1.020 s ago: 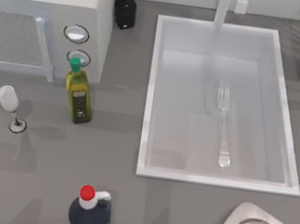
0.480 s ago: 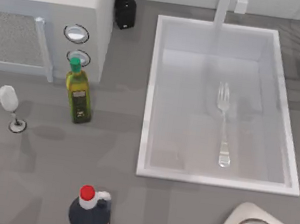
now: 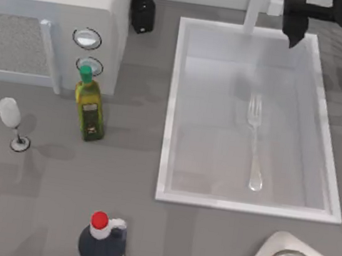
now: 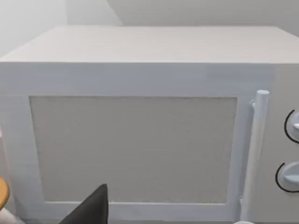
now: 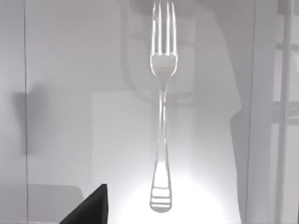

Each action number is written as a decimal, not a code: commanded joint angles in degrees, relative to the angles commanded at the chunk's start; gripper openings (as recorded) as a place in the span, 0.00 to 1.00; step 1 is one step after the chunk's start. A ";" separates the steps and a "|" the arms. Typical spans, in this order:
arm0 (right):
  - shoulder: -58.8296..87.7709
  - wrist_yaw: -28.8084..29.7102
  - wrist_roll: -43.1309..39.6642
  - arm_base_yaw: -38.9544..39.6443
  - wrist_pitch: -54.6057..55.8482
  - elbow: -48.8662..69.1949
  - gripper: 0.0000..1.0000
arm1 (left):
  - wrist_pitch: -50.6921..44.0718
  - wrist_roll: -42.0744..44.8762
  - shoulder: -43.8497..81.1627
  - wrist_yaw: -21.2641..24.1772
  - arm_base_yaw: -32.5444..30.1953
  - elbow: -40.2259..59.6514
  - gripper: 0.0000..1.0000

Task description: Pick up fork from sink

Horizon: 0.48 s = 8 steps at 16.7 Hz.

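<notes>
One fork (image 3: 254, 141): slim, silver, four tines, lying flat in the sink (image 3: 172, 109), handle end nearing the front rim; bare floor opening on both sides
Right gripper (image 3: 295, 21): hovering over the sink's far rim beside the faucet post (image 3: 254, 9); finger spread, cannot tell
Left arm: sitting parked at the table's left edge, facing the microwave (image 4: 140, 126)

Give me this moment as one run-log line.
right gripper: above sink far rim, beside faucet | fork: flat in basin, ungrasped | left arm: parked, left edge

Both AgileX arms are matte black; the right hand (image 3: 293, 38) tapers to a blunt black tip.
</notes>
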 joint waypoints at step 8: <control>28.90 0.26 3.76 3.30 -15.91 27.89 1.00 | 0.00 0.00 0.00 0.00 0.00 0.00 1.00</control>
